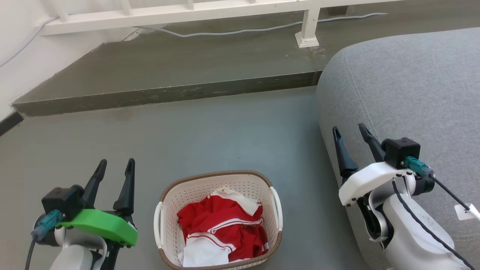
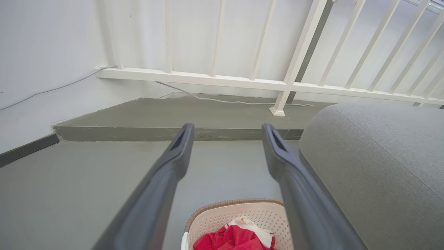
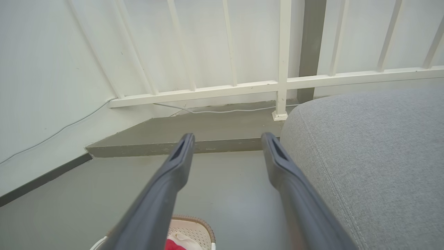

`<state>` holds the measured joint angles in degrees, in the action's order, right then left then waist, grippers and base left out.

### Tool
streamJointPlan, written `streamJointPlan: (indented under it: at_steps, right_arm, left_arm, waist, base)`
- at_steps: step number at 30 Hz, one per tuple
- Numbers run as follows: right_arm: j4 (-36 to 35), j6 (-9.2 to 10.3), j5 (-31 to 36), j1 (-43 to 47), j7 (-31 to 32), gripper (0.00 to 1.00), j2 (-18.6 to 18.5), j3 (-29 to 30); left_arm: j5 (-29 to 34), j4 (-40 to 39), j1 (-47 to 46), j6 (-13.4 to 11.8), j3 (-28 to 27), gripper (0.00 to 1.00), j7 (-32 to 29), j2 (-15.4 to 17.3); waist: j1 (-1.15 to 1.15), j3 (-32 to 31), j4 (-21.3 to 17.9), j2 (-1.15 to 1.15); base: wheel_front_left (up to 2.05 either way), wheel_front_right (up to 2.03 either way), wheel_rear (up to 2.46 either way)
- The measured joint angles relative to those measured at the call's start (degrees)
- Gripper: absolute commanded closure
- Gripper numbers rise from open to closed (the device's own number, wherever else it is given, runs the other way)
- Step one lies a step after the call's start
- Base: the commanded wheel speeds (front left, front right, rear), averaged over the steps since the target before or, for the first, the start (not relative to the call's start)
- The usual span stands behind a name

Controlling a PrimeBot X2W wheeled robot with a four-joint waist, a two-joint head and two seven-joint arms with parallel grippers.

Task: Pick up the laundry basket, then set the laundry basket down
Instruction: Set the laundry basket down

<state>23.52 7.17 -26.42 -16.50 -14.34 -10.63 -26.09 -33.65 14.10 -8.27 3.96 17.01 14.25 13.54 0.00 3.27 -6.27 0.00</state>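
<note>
Laundry basket (image 1: 217,175) sits on the grey floor (image 1: 225,131), low between the two arms.
Red and white clothes (image 1: 221,221) lie inside it; the left end effector (image 1: 116,162) and the right end effector (image 1: 348,128) hover at its sides, fingers apart, holding nothing, the right one just beside a grey sofa (image 1: 405,93). Beyond, a raised step (image 1: 168,93) runs under a white railing (image 1: 187,13).
</note>
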Motion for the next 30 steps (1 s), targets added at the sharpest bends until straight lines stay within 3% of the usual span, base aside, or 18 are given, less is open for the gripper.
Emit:
streamJointPlan:
  at_steps: [30]
  right_arm:
    - [-1.3, -0.02, 3.3, 3.0, 0.0, 0.0, 2.0, 2.4]
  left_arm:
    - [3.7, -1.0, 3.4, 1.7, -3.5, 0.0, 0.0, -2.8]
  waist:
    - [0.0, -0.4, -0.7, 0.0]
  base:
    - [0.0, 0.0, 0.0]
